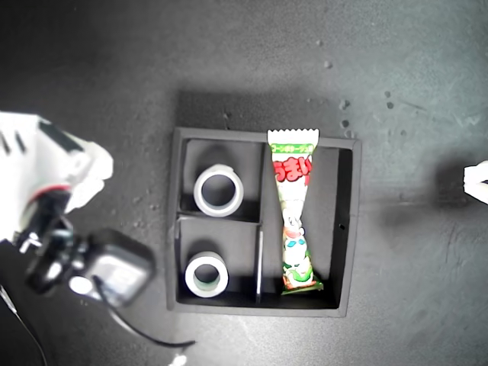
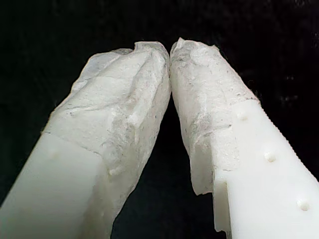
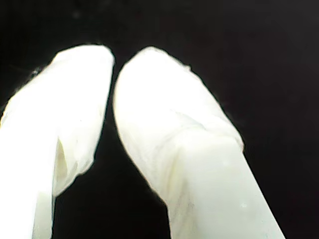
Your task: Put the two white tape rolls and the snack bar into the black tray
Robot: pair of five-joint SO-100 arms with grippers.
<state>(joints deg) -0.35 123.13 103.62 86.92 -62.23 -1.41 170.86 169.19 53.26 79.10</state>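
Plainly, the dark tabletop [image 1: 252,69] carries the black tray [image 1: 347,229] near the exterior view's middle, and everything asked for already sits in it. One arm [image 1: 46,168] is at that view's left, close beside the tray, and a sliver of another [image 1: 476,183] shows at its right edge; I cannot tell which is which.

My first end effector [image 2: 170,55] is closed, tips touching, empty. My second end effector [image 3: 113,64] is all but closed, also empty.

The bar [image 1: 293,221] lies print-up in the long compartment on the exterior view's right. Its long axis runs up and down that view, slightly tilted. Its upper crimped end rides over the tray's wall and its lower end is down inside.

The larger roll [image 1: 200,191] and smaller roll [image 1: 191,276] lie flat, one per small compartment.

I judge the task nearly or fully done. A gentle press on the raised end would seat the bar; otherwise I should stay clear and disturb nothing.
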